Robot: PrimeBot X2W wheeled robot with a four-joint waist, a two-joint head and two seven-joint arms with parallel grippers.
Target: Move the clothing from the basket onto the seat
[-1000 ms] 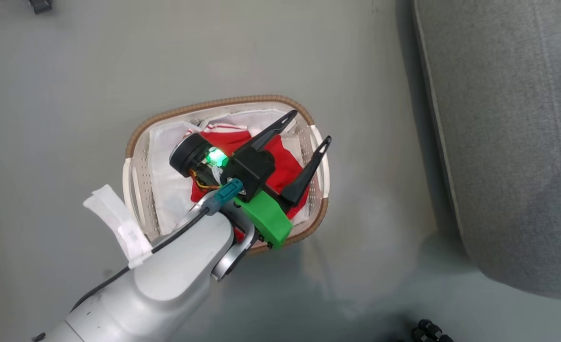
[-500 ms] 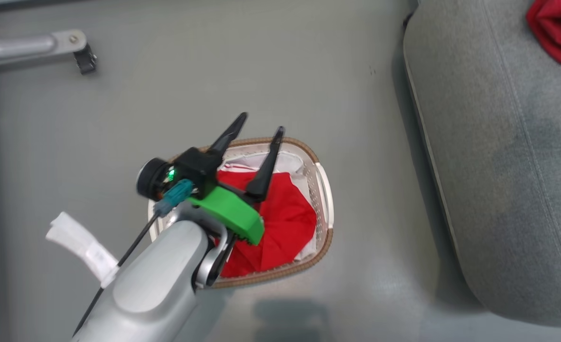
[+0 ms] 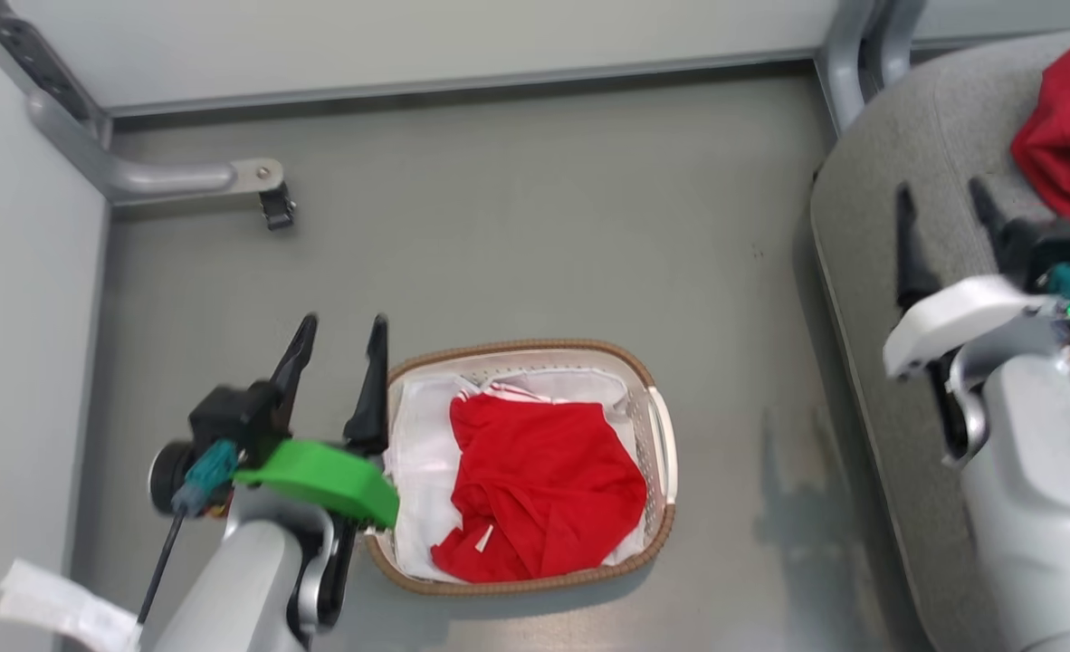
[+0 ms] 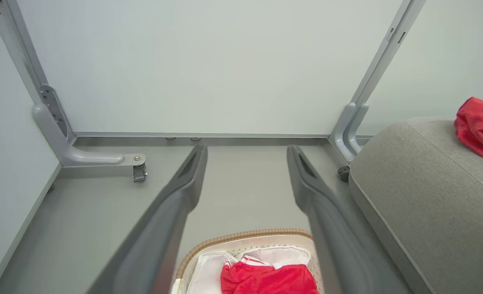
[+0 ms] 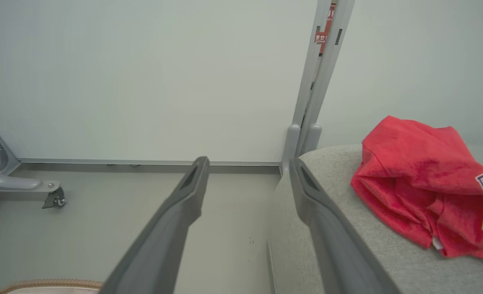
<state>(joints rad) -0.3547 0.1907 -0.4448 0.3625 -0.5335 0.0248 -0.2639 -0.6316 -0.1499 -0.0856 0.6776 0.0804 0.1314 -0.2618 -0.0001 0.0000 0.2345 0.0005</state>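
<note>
The cream basket (image 3: 517,347) with its brown rim stands on the grey floor, holding a crumpled red garment (image 3: 544,480) on a white lining. My left gripper (image 3: 343,324) is open and empty, just left of the basket, fingers pointing away from me. The grey seat (image 3: 888,272) fills the right side, with another red garment (image 3: 1069,154) lying on it. Over the seat's near edge my right gripper (image 3: 941,190) is open and empty, left of that garment. The left wrist view shows the basket rim (image 4: 241,236) below the open gripper (image 4: 246,151). The right wrist view shows the lettered garment (image 5: 421,183) right of the open gripper (image 5: 249,163).
A grey metal frame leg with a small foot (image 3: 263,181) juts onto the floor at the back left. Pale wall panels close the back and left. An upright grey post (image 3: 847,54) stands at the seat's far corner. Open floor lies between basket and seat.
The head camera has tilted up and shifted, bringing wall, seat garment and right gripper into view. My left gripper has swung from above the basket's clothing to its left side, still open.
</note>
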